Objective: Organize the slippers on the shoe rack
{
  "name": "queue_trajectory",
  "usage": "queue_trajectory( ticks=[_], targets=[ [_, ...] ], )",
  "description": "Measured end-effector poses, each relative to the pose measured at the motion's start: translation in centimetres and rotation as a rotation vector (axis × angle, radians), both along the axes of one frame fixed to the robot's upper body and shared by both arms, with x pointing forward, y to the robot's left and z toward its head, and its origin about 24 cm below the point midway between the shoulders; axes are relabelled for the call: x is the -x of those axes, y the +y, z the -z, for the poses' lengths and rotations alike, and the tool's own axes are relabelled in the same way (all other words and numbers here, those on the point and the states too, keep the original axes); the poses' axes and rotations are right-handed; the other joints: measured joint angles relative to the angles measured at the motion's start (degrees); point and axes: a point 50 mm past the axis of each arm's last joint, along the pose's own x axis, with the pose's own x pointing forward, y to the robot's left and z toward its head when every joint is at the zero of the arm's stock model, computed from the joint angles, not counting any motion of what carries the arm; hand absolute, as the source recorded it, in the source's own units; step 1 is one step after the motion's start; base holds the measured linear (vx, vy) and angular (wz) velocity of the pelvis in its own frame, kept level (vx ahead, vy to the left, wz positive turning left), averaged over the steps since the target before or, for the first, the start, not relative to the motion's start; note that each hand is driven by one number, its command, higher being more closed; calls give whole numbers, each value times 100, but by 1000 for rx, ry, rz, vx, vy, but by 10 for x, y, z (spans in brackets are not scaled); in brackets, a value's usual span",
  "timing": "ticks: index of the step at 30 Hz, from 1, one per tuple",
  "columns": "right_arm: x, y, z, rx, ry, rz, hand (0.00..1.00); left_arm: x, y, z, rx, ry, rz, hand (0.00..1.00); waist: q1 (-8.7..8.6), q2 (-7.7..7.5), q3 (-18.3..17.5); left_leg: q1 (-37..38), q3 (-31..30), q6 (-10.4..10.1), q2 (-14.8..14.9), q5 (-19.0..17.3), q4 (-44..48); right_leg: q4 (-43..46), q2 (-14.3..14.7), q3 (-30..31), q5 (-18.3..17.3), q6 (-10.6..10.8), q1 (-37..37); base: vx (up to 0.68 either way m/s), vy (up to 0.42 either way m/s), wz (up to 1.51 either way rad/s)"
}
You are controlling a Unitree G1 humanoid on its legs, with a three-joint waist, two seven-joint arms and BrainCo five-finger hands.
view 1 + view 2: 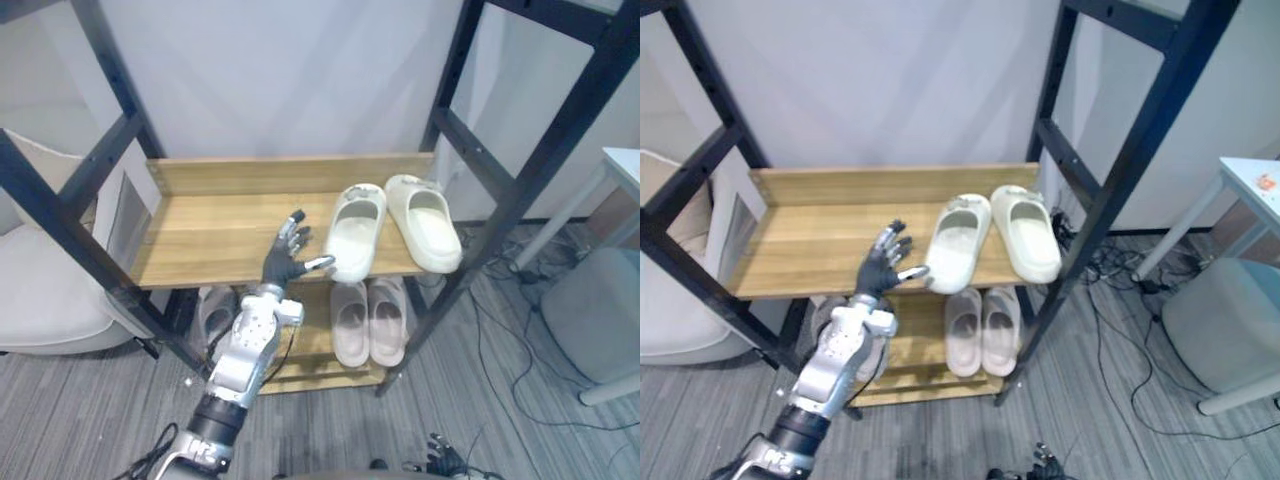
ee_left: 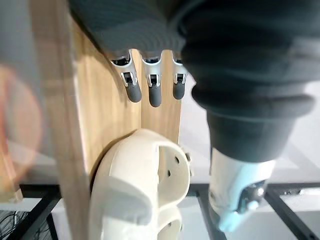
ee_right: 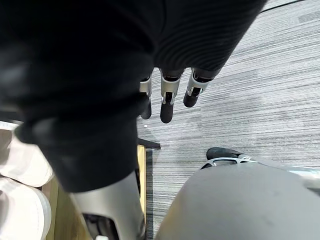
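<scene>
— Cream slippers (image 1: 425, 222), 2 of them: where do they sit?

— Centre right of the frame, on the wooden upper shelf (image 1: 210, 235) of the shoe rack (image 1: 512, 190). Their long axes run from the shelf's front edge toward the back wall. They are close together at the far end and splayed apart toward the front. A beige pair (image 1: 368, 322) lies straight on the shelf below.

— Which hand is nearer?

— The left hand (image 1: 283, 266), by a wide margin. Its arm rises from the lower left of the frame. The palm faces sideways over the shelf, the fingers are spread toward the wall, and it holds nothing. The nearer slipper (image 1: 352, 238) lies just to its right in the frame. The thumb reaches sideways to that slipper's near end; touching or just short, I cannot tell. The right hand (image 3: 167, 95) hangs over the floor, fingers straight and loose.

— So the next move?

— Probably a sideways push on that near end to square the pair.
</scene>
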Motion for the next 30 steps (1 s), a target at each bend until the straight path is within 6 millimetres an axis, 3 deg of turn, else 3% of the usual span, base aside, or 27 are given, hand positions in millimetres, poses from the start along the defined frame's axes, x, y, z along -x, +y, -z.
queue_trajectory(
  ticks=[10,19,30],
  targets=[
    [0,3,1,-1,9,-23,0,6,-28,4,-6,17,114,0,-6,-19,-54,2,15,-3,3,10,0,0,0,7,-1,1,-2,-14,-4,-1],
    [1,3,1,-1,12,-21,0,-12,-47,3,-43,31,149,0,-39,-26,-60,9,148,-4,32,13,-6,-1,1,140,3,-9,-64,-22,-6,-7],
    [0,2,1,-1,16,-8,0,-29,-40,1,-97,30,92,0,-89,-36,-62,3,188,-6,34,11,-34,-28,4,183,23,17,-102,-3,-2,-1]
  ],
)
